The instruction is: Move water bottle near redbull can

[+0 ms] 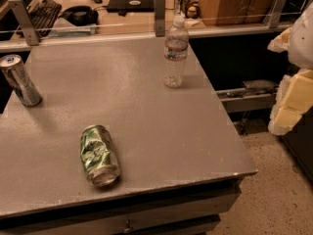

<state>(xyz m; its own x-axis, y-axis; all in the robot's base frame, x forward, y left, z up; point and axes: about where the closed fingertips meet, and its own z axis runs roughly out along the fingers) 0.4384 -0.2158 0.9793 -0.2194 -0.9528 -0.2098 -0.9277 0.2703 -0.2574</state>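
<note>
Camera view: gripper hangs right of table.

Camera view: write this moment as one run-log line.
water bottle: standing, far right of table | redbull can: standing, left edge | pincer: off its right side

Cream-and-white blocky tool, right edge
</note>
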